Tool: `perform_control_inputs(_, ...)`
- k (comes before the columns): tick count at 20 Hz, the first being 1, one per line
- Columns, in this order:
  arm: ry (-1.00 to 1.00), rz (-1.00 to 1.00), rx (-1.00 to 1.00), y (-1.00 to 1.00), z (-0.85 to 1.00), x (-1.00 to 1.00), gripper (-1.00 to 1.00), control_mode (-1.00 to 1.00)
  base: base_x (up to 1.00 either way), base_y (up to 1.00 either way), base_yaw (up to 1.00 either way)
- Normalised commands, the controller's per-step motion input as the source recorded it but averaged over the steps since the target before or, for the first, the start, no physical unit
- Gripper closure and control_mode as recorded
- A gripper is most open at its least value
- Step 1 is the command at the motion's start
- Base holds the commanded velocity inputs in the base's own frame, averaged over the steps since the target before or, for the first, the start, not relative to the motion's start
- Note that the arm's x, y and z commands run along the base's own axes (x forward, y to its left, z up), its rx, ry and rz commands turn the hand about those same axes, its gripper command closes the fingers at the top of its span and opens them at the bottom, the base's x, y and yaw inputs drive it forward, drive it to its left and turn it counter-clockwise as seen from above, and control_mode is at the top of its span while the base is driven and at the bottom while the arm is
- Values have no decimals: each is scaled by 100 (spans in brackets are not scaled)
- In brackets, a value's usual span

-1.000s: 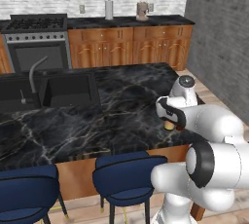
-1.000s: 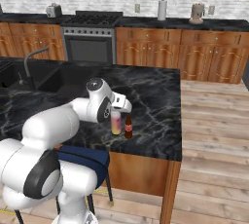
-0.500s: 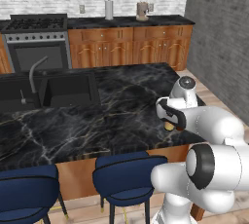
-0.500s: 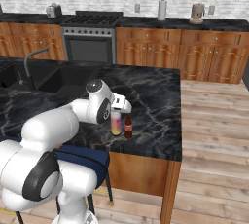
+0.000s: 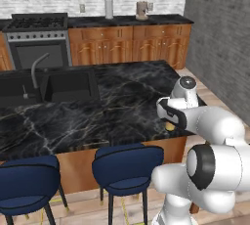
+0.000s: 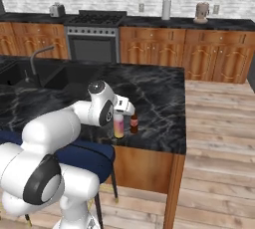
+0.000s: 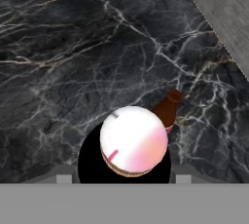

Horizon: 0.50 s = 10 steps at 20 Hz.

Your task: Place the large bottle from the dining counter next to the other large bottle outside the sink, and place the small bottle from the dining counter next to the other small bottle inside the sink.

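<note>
Sideways, small bottle beside large bottle.

The arm's own hand is covering most of the large bottle in the left base view — only a yellowish sliver at its foot is peeking out. In the right base view the gripper is hiding the bottle's cap, and the fingers are too small to make out. In the hand view the pale cap is blocking the bottle's body and part of the small bottle — the fingers are showing at the bottom edge. The sink is running off the left edge.
</note>
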Motion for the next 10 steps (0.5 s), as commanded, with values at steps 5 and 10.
perform_control_inputs(5,0,0,0,0,0,0,100,100,-18,4,0)
perform_control_inputs(10,0,0,0,0,0,0,100,100,1,17,0)
